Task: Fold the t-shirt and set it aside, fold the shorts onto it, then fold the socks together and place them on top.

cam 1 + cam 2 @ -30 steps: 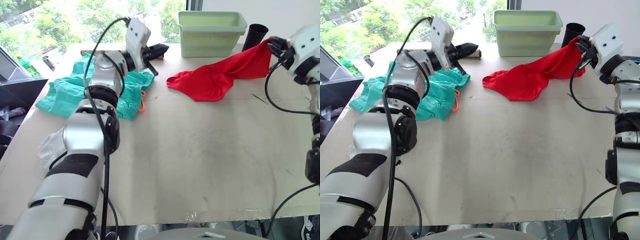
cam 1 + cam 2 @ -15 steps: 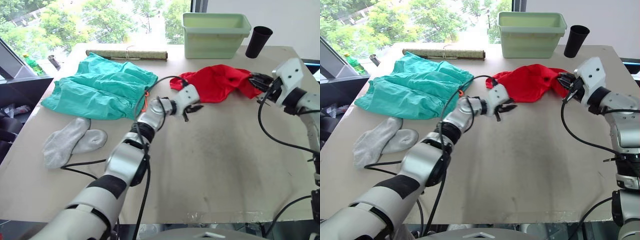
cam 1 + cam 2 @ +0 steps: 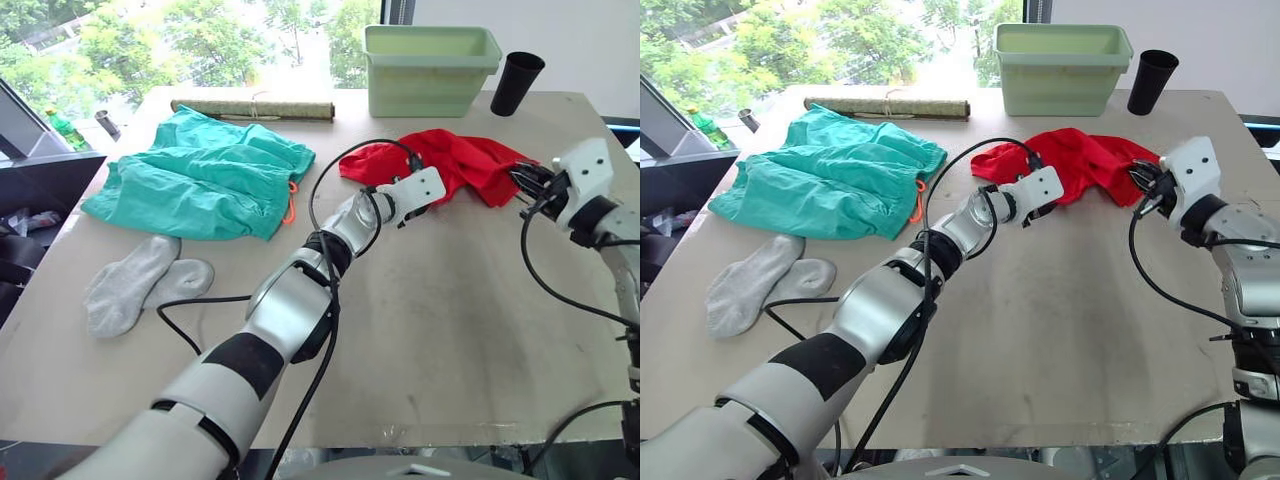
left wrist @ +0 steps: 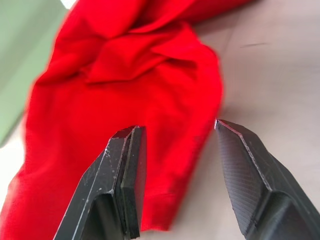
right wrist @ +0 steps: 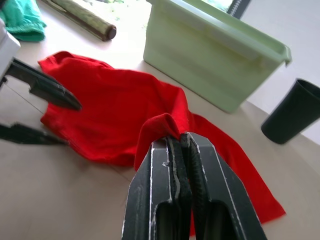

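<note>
Head views, table: pale board (image 3: 420, 330) spread before me, garments along its far half.
Head views, t-shirt: red t-shirt (image 3: 455, 165) lies rumpled at about one o'clock on the board, just in front of the green bin (image 3: 432, 68).
Head views, my left gripper: left gripper (image 3: 1032, 212) reaches across to the near edge of the t-shirt, at its seven o'clock end; fingers look apart, black tips close over the red cloth.
Head views, my right gripper: right gripper (image 3: 527, 185) sits at the three o'clock end of the t-shirt, fingers together on a fold of the fabric.
Head views, shorts: teal-green shorts (image 3: 205, 175) lie rumpled at ten o'clock, the orange drawstring (image 3: 291, 205) trailing off their near right edge.
Head views, socks: two grey socks (image 3: 135, 290) lie side by side and touching at about nine o'clock, near the shorts, well apart from the t-shirt.
Head views, other things: black cup (image 3: 517, 83) stands upright just beside the bin at two o'clock; a rolled mat (image 3: 252, 108) lies along the far edge at eleven o'clock.
Left wrist view: my two fingers (image 4: 125, 180) stand spread, with the hem of the t-shirt (image 4: 125, 75) lying between and beyond them on the board; whether they touch the cloth I cannot tell.
Right wrist view: my fingers (image 5: 172, 200) are pressed together on a raised pinch of the t-shirt (image 5: 115, 115); the left gripper (image 5: 55, 120) shows at the cloth's other edge, its tips apart; bin (image 5: 210, 55) and cup (image 5: 292, 112) stand beyond.
</note>
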{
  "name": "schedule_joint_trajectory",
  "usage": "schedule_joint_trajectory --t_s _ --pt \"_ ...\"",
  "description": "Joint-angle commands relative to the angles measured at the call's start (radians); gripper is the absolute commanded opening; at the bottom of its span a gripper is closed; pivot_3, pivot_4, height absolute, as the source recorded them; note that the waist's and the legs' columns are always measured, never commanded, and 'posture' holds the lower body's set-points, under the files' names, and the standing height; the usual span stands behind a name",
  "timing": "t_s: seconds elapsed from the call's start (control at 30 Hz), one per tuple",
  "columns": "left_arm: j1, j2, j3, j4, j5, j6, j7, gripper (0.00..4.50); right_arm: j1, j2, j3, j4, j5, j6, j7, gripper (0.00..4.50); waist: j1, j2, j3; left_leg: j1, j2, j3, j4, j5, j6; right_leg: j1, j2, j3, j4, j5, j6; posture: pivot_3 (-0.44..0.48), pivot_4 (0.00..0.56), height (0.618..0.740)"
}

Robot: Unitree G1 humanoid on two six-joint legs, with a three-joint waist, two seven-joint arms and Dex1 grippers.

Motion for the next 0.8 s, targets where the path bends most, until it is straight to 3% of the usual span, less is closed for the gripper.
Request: schedule_joint_trajectory --t_s 0.03,0.2,0.3,0.4,0.5,0.67,0.8 --pt "-0.013 -0.010 -0.014 0.010 0.033 0.035 0.035 2.40 0.017 0.010 -0.056 -0.085 0.014 0.003 -0.033 0.00 -0.001 0.000 0.000 0.000 0.000 0.000 0.000 0.000 0.000 0.000 0.000 0.000 0.000 0.000 0.000 0.000 0.150 0.737" --pt "0.004 -0.031 0.037 0.026 0.014 0.127 0.065 2.40 0.041 0.022 -0.071 -0.133 0.015 0.024 -0.060 0.00 0.000 0.000 0.000 0.000 0.000 0.000 0.000 0.000 0.000 0.000 0.000 0.000 0.000 0.000 0.000 0.000 0.150 0.737" --pt "0.015 -0.044 0.142 0.028 -0.069 0.200 0.069 2.40 0.062 0.023 -0.081 -0.164 0.014 0.034 -0.069 0.00 0.000 0.000 0.000 0.000 0.000 0.000 0.000 0.000 0.000 0.000 0.000 0.000 0.000 0.000 0.000 0.000 0.150 0.737" --pt "0.028 -0.044 0.202 0.029 -0.106 0.252 0.076 1.59 0.085 0.023 -0.097 -0.192 0.015 0.044 -0.080 0.00 -0.001 0.000 0.000 0.000 0.000 -0.001 0.001 0.000 0.000 0.000 0.000 0.000 0.000 0.000 0.000 0.000 0.150 0.737" --pt "0.039 -0.040 0.266 0.027 -0.150 0.301 0.087 0.14 0.106 0.025 -0.111 -0.213 0.019 0.052 -0.091 0.00 -0.002 0.000 -0.001 0.001 0.000 -0.001 0.001 0.000 0.000 0.001 0.000 0.000 0.001 0.000 0.000 0.000 0.150 0.737" --pt "0.049 -0.029 0.315 0.023 -0.170 0.321 0.095 0.06 0.124 0.029 -0.122 -0.229 0.020 0.056 -0.099 0.00 -0.003 -0.001 -0.001 0.002 0.000 0.000 0.001 0.000 0.000 0.001 0.000 0.000 0.001 0.000 0.000 0.000 0.150 0.737" --pt "0.036 -0.002 0.308 0.012 -0.160 0.267 0.024 0.06 0.135 0.031 -0.129 -0.230 0.021 0.051 -0.104 0.00 -0.004 -0.001 -0.002 0.002 0.000 0.000 0.001 0.000 0.000 0.001 0.000 0.000 0.001 0.000 0.000 0.000 0.150 0.737"
